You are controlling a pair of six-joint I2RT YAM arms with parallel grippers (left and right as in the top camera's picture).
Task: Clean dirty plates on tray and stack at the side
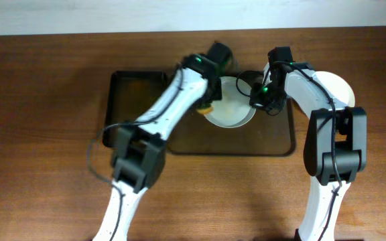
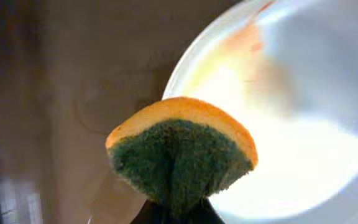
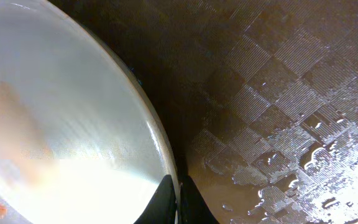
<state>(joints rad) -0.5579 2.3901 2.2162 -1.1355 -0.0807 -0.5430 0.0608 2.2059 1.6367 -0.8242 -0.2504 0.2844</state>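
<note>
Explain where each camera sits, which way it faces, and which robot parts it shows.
Overhead: above the table, facing straight down on tray, plate, left claw and right claw.
Left wrist: behind the left claw, facing along it at the sponge it holds, plate behind.
Right wrist: behind the right claw, facing along it where it pinches the plate's rim over the wet tray.
Shared: both wrist views show the same stained plate.

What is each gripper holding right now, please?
Left gripper: closed on the sponge.
Right gripper: closed on the rim of the plate.
</note>
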